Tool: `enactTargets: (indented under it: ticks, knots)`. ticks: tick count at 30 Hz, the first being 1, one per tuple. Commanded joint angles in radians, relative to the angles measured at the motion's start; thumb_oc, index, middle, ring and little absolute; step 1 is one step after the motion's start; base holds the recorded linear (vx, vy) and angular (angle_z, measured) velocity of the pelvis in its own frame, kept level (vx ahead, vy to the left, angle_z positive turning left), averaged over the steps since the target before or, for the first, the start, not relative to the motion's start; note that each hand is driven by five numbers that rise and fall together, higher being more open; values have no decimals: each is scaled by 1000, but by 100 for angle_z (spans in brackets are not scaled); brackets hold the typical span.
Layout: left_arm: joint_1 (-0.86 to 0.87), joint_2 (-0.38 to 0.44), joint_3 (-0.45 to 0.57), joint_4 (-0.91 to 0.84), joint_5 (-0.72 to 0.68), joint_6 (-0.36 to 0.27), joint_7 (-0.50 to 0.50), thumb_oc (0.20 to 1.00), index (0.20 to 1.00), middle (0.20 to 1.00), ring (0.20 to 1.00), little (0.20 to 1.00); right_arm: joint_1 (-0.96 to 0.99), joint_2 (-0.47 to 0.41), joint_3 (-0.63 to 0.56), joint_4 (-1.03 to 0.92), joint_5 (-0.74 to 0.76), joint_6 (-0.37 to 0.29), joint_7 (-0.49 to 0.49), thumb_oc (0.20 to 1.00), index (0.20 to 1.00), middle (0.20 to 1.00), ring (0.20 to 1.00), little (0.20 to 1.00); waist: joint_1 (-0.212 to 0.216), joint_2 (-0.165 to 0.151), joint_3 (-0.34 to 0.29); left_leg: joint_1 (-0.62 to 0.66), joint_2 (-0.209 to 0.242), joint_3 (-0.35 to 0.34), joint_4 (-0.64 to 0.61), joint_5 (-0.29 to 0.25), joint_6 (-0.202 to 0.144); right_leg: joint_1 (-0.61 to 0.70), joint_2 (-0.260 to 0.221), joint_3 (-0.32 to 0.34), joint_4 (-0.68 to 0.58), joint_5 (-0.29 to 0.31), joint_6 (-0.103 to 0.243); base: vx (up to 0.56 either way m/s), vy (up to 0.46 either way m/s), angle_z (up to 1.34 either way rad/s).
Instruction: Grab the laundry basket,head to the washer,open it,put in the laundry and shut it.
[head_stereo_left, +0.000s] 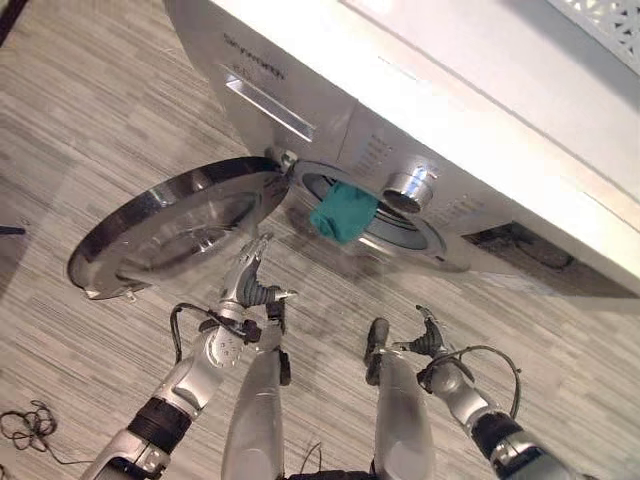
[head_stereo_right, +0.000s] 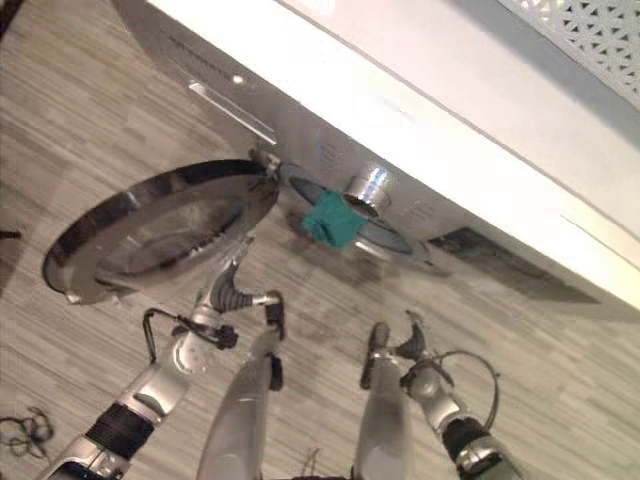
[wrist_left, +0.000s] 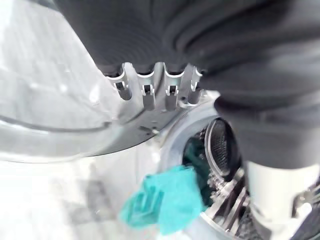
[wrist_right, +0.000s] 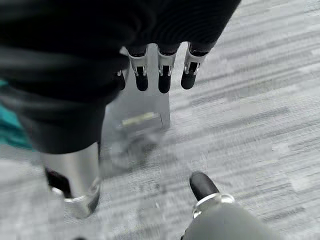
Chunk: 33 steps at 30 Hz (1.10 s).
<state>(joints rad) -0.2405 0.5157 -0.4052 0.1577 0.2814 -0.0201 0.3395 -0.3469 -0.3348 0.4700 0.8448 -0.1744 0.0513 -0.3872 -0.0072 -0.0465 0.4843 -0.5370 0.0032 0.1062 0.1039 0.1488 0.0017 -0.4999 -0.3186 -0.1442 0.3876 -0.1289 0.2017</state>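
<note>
Swung wide open to the left of the drum mouth: the round chrome-rimmed glass door (head_stereo_left: 180, 232) of the white front-loading washing machine (head_stereo_left: 420, 90), hinged at the edge nearest the opening. Half in, half out over the lower lip of the port: a teal cloth (head_stereo_left: 342, 212), soft and limp, draped and liable to slide out or get pinched in the seal if the door closes on it. Light, floppy, no stiff edge to take; best pushed or pinched at the hanging bunch and tucked deeper into the perforated steel drum (wrist_left: 220, 145) before anything else. Left hand (head_stereo_left: 250, 285) raised just below the door's lower rim, fingers straight and relaxed, holding nothing, close to the glass though contact cannot be confirmed. Right hand (head_stereo_left: 428, 335) low over the grey wood-grain floor (head_stereo_left: 80, 130), well apart from the machine, fingers spread open and pointing downward in its wrist view, empty. Door itself rigid, smooth and probably slippery on the glass; better taken at the metal rim on the free side, opposite the hinge, for the closing swing. No laundry basket to report.
</note>
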Motion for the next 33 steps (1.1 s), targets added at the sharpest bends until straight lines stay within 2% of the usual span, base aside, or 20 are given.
enactTargets:
  ticks: [1, 2, 3, 4, 5, 6, 7, 8, 10, 12, 13, 14, 15, 16, 17, 18, 21, 28, 29, 33]
  knots:
    - [-39, 13, 24, -61, -11, -57, -5, 1000, 1000, 1000, 1000, 1000, -88, -10, 40, 69, -21, 11, 7, 1000, 1000, 1000, 1000, 1000, 40, 46, 36, 29, -3, -44, 89, -207, 39, -11, 32, -106, -128, 270, -10, -240, 213, -14]
    - [-29, 15, 20, -59, -21, -56, -4, 1000, 1000, 1000, 1000, 1000, -97, 3, 57, 88, -19, 7, 7, 1000, 1000, 1000, 1000, 1000, 45, 51, 36, 20, -2, -42, 87, -188, 44, -14, 55, -98, -47, 213, -29, -329, 222, -19]
    - [-22, 12, 15, -55, -32, -56, -9, 1000, 1000, 1000, 1000, 1000, -98, 22, 70, 107, -12, -1, 8, 1000, 1000, 1000, 1000, 1000, 56, 54, 36, 13, 4, -40, 76, -156, 46, -3, 102, -88, 46, 133, -45, -191, -1, -21]
    - [-10, 9, 14, -56, -44, -59, -9, 1000, 1000, 1000, 1000, 1000, -104, 41, 80, 134, -5, -6, 9, 1000, 1000, 1000, 1000, 1000, 71, 42, 36, 19, 4, -36, 65, -144, 36, 32, 125, -93, 47, 67, -68, -248, -161, -13]
    - [26, 4, 20, -73, -73, -65, -5, 1000, 1000, 1000, 1000, 1000, -138, 77, 102, 176, 5, -11, 12, 1000, 1000, 1000, 1000, 1000, 113, 27, 36, -3, 17, -46, 44, -94, 8, 106, 160, -125, -42, 24, -99, -160, -178, 2]
    - [28, 7, 22, -76, -73, -65, -5, 1000, 1000, 1000, 1000, 1000, -140, 79, 103, 179, 6, -12, 11, 1000, 1000, 1000, 1000, 1000, 113, 26, 36, -2, 19, -46, 41, -91, 5, 108, 163, -126, -47, 25, -101, -188, -219, -3]
    - [38, 2, 15, -81, -83, -73, -9, 1000, 1000, 1000, 1000, 1000, -163, 91, 114, 203, 14, -17, 10, 1000, 1000, 1000, 1000, 1000, 138, 22, 36, -9, 34, -46, 24, -67, -9, 146, 184, -134, -94, 4, -115, -159, -243, -14]
    - [60, -7, 10, -88, -102, -78, -11, 1000, 1000, 1000, 1000, 1000, -188, 113, 127, 213, 50, -31, 8, 1000, 1000, 1000, 1000, 1000, 166, 13, 36, -16, 68, -53, -13, -17, -33, 150, 222, -141, -127, -18, -139, -199, -321, -35]
    - [61, -23, -2, -95, -110, -82, -15, 1000, 1000, 1000, 1000, 1000, -207, 123, 122, 226, 90, -43, 0, 1000, 1000, 1000, 1000, 1000, 178, 9, 36, -26, 92, -62, -52, 28, -67, 156, 252, -173, -170, -29, -154, -141, -279, -38]
    - [45, -40, -26, -98, -106, -79, -12, 1000, 1000, 1000, 1000, 1000, -227, 129, 113, 226, 122, -51, -11, 1000, 1000, 1000, 1000, 1000, 170, 9, 36, -57, 121, -28, -56, 49, -91, 170, 265, -229, -209, -37, -154, -121, -262, 0]
    - [37, -41, -36, -99, -108, -75, -12, 1000, 1000, 1000, 1000, 1000, -242, 118, 109, 238, 132, -46, -17, 1000, 1000, 1000, 1000, 1000, 164, 13, 36, -103, 133, -10, -6, 54, -100, 148, 262, -249, -200, -32, -165, -119, -165, 68]
    - [31, -40, -28, -110, -113, -77, -13, 1000, 1000, 1000, 1000, 1000, -247, 121, 119, 233, 137, -45, -20, 1000, 1000, 1000, 1000, 1000, 157, 9, 36, -90, 161, 22, 28, 6, -91, 132, 255, -266, -179, -43, -173, -96, -76, 86]
    - [33, -40, -38, -116, -113, -79, -13, 1000, 1000, 1000, 1000, 1000, -248, 136, 132, 244, 136, -42, -23, 1000, 1000, 1000, 1000, 1000, 155, -4, 36, -111, 176, 15, 69, -10, -83, 116, 248, -272, -164, -40, -170, -46, -11, 93]
    - [27, -35, -44, -128, -118, -79, -14, 1000, 1000, 1000, 1000, 1000, -252, 149, 134, 260, 145, -36, -29, 1000, 1000, 1000, 1000, 1000, 156, -9, 36, -126, 169, -19, 94, -27, -74, 107, 244, -277, -151, -36, -166, -18, 0, 42]
    - [27, -33, -44, -129, -119, -79, -14, 1000, 1000, 1000, 1000, 1000, -254, 150, 134, 261, 145, -36, -30, 1000, 1000, 1000, 1000, 1000, 155, -9, 36, -129, 168, -22, 98, -29, -73, 107, 244, -279, -150, -37, -165, 35, 29, 27]
    - [14, -30, -66, -133, -110, -76, -11, 1000, 1000, 1000, 1000, 1000, -244, 164, 114, 297, 155, -26, -35, 1000, 1000, 1000, 1000, 1000, 152, -3, 36, -157, 168, -18, 114, -33, -70, 78, 226, -311, -100, -42, -170, 35, 39, 12]
    - [-8, -28, -80, -135, -116, -71, 4, 1000, 1000, 1000, 1000, 1000, -261, 181, 68, 360, 213, -27, -51, 1000, 1000, 1000, 1000, 1000, 165, 6, 36, -199, 138, -44, 121, -35, -66, 37, 206, -323, -74, -43, -167, 49, 78, 26]
    - [5, -28, -87, -153, -124, -85, 10, 1000, 1000, 1000, 1000, 1000, -334, 148, -61, 451, 355, -39, -80, 1000, 1000, 1000, 1000, 1000, 197, 67, 36, -261, 100, -35, 101, -38, -70, -35, 161, -348, -39, -44, -148, 30, 71, 21]
    - [9, -29, -96, -158, -128, -87, 13, 1000, 1000, 1000, 1000, 1000, -383, 129, -91, 491, 383, -32, -90, 1000, 1000, 1000, 1000, 1000, 206, 84, 36, -284, 94, -29, 107, -45, -70, -58, 150, -354, -34, -44, -142, 28, 49, 23]
    - [2, -42, -121, -164, -137, -94, 11, 1000, 1000, 1000, 1000, 1000, -444, 95, -129, 546, 423, -29, -93, 1000, 1000, 1000, 1000, 1000, 222, 106, 36, -314, 91, -17, 113, -54, -70, -89, 132, -358, -26, -43, -130, 13, 36, 6]
